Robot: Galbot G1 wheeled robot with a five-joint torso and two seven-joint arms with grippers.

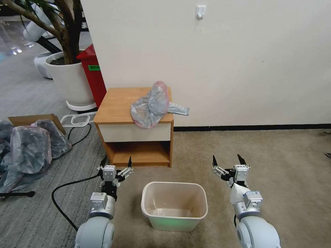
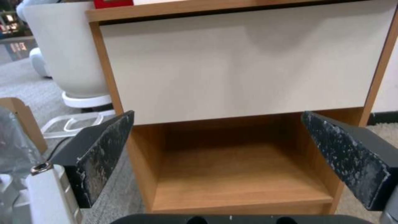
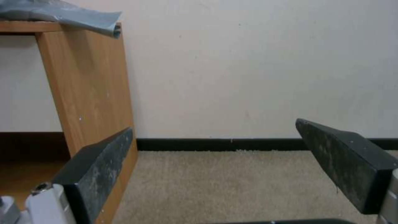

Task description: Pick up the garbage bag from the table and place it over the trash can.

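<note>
1. Left gripper (image 1: 116,164): jaws spread wide, nothing between them. It hangs low, level with the lower shelf of the table (image 1: 119,103), which faces it in the left wrist view.
2. Right gripper (image 1: 229,161): jaws also wide and empty, over bare carpet, off the table's right side panel.
3. Garbage bag (image 1: 150,106): crumpled on the table top, above and well ahead of both sets of jaws, closer to the left-hand pair. One fold droops over the drawer front; a twisted tail juts past the table's right edge.
4. Trash can (image 1: 174,205): on the floor between the two arms, behind the jaw tips, open and empty.
5. Handling judgement: thin film, very light, limp, likely slippery; it will slump and cling rather than keep shape. Best hold looks like the pink rim or a bunched fold, pinched firmly.
6. Labels: no readable writing anywhere.
</note>
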